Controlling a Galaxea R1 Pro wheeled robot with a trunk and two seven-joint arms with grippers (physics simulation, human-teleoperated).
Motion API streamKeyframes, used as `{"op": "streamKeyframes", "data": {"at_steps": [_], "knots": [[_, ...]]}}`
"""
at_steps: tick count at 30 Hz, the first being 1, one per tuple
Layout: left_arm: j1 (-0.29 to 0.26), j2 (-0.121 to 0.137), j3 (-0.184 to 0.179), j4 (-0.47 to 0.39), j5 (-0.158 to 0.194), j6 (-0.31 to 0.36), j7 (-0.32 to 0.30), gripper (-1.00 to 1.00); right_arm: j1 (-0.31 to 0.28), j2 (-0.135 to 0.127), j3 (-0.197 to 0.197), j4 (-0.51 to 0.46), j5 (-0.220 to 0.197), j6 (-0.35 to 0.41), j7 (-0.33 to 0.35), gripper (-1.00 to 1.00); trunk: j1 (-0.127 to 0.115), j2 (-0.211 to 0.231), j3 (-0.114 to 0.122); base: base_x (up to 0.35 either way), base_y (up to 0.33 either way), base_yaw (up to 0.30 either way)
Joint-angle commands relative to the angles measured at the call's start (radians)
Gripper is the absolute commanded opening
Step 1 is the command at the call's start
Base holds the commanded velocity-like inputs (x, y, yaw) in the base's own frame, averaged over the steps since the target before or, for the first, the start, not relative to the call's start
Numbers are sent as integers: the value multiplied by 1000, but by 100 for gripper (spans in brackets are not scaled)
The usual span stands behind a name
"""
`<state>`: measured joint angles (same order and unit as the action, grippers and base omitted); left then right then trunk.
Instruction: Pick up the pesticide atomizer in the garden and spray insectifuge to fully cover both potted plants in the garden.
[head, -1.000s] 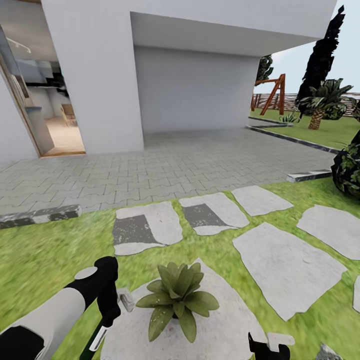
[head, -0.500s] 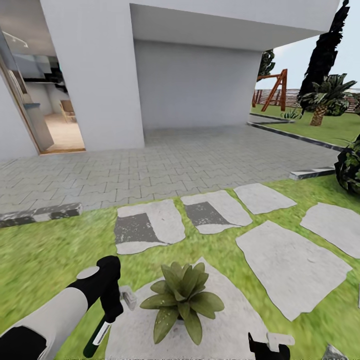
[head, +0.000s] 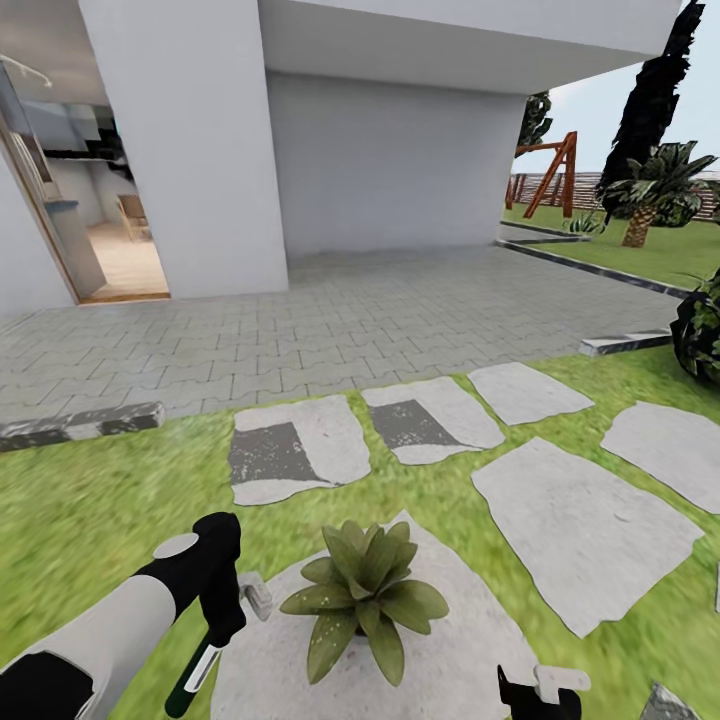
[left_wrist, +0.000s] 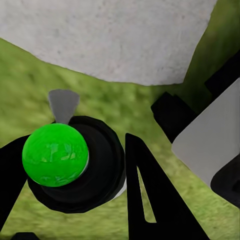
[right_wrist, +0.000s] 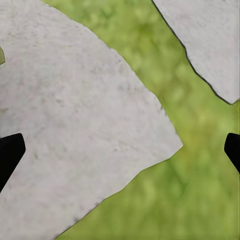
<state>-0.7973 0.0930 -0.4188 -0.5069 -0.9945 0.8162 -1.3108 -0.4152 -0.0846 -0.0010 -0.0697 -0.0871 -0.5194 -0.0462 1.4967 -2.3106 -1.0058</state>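
Gripping the atomizer (head: 200, 663) tight in my left pincer (left_wrist: 82, 172), hanging beside the plant (head: 362, 596) on its round stone (head: 470, 650); right pincer (right_wrist: 120, 150) spread wide over grass.

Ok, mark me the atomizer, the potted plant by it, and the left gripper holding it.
pesticide atomizer (head: 192, 672), head view, on its dark-green body with the pale label.
potted plant (head: 362, 595), head view, on the rosette's centre leaves.
left gripper (head: 232, 607), head view, between its fingers at the trigger head.

Head high; wrists close above lawn (right_wrist: 165, 200)
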Motion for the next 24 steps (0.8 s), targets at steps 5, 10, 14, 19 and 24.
{"op": "streamKeyframes", "data": {"at_steps": [5,10,14,19,24], "knots": [[6,11,-5,19,-4,9,-7,-100,-1,0,1,1,-9,-4,2,100,0,0,-1,0,0,0],[15,5,1,19,-1,9,38,-100,-1,0,1,1,-10,-4,2,100,0,0,-1,0,0,-139],[15,2,-1,15,0,9,42,-100,-1,0,1,1,-9,-4,2,100,0,0,-1,36,28,-288],[11,-1,-4,13,-1,11,42,-100,-1,0,1,1,-9,-4,2,100,0,0,-1,153,196,-163],[9,2,-4,-36,-1,10,42,-100,-1,0,1,1,-8,-4,2,100,0,0,-1,21,30,-8]]}}
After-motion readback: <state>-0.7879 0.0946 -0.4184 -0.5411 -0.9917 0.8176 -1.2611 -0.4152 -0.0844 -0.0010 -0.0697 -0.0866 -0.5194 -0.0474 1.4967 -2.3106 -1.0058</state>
